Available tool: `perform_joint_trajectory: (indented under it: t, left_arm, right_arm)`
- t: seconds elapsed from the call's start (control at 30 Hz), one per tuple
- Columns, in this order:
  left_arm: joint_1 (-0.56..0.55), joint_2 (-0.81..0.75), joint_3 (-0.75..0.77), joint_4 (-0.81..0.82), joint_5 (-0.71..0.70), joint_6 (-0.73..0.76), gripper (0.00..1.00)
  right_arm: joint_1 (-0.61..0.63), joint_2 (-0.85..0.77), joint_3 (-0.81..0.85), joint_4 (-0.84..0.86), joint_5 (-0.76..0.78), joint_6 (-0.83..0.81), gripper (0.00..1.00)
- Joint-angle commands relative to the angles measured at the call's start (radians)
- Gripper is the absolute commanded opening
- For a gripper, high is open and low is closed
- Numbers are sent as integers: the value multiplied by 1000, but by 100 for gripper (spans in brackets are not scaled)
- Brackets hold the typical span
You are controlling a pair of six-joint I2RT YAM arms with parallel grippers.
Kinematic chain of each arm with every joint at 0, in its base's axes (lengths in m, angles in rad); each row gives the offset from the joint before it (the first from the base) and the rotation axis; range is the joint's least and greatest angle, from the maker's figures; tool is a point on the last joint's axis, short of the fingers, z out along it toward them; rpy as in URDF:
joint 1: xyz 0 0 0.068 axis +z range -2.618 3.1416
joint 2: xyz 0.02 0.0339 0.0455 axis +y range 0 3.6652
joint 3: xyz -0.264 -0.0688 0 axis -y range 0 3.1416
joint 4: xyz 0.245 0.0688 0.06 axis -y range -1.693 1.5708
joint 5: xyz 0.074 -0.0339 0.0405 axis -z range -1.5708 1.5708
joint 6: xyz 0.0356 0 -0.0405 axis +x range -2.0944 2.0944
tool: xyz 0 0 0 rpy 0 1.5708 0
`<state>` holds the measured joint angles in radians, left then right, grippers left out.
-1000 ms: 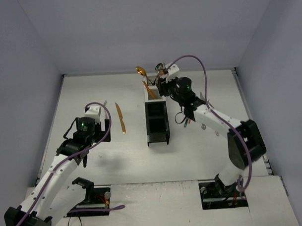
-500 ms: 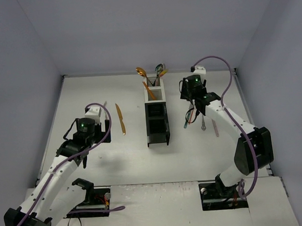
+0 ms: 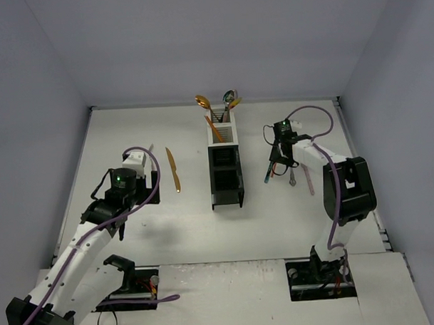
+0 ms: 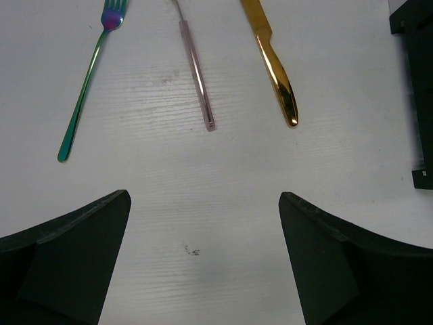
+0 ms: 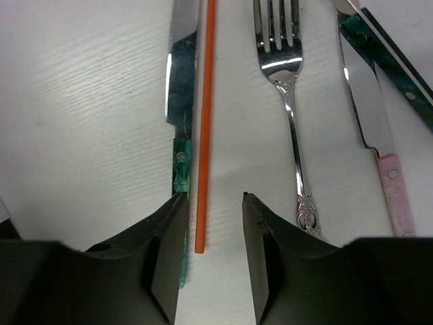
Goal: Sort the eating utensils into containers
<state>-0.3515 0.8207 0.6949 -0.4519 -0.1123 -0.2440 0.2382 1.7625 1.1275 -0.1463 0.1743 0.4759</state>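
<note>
Orange utensil (image 5: 202, 135) lies flat on the table (image 5: 88, 101) beside a teal knife (image 5: 180, 88); my right tool (image 5: 213, 203) straddles its handle, spread, pinching nothing. Left tool (image 4: 203, 198) also spread, short of a gold knife (image 4: 274, 68). Pick-up stage, I judge: next lower, close, carry to bins (image 3: 212, 180).

White table (image 3: 130, 137) between plain pale lavender walls (image 3: 198, 42).

The thin orange handle (image 5: 201, 135) lies just beside the teal-handled steel knife (image 5: 180, 101), with no room for a finger between. Toward the ornate silver fork (image 5: 292, 128), the bare white table (image 5: 237, 101) is free.
</note>
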Motion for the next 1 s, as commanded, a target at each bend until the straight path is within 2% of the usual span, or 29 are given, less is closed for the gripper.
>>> perform_joint_trajectory:
  t: [0.0, 0.27, 0.97]
  left_arm:
    - [3, -9, 41, 39, 2, -8, 90]
    - [3, -9, 41, 42, 0, -8, 90]
    - [3, -3, 41, 38, -1, -5, 90]
  right_arm:
    - [-32, 26, 52, 5, 16, 25, 32]
    - [-51, 95, 106, 7, -18, 12, 25]
    - [-79, 202, 187, 17, -54, 26, 25]
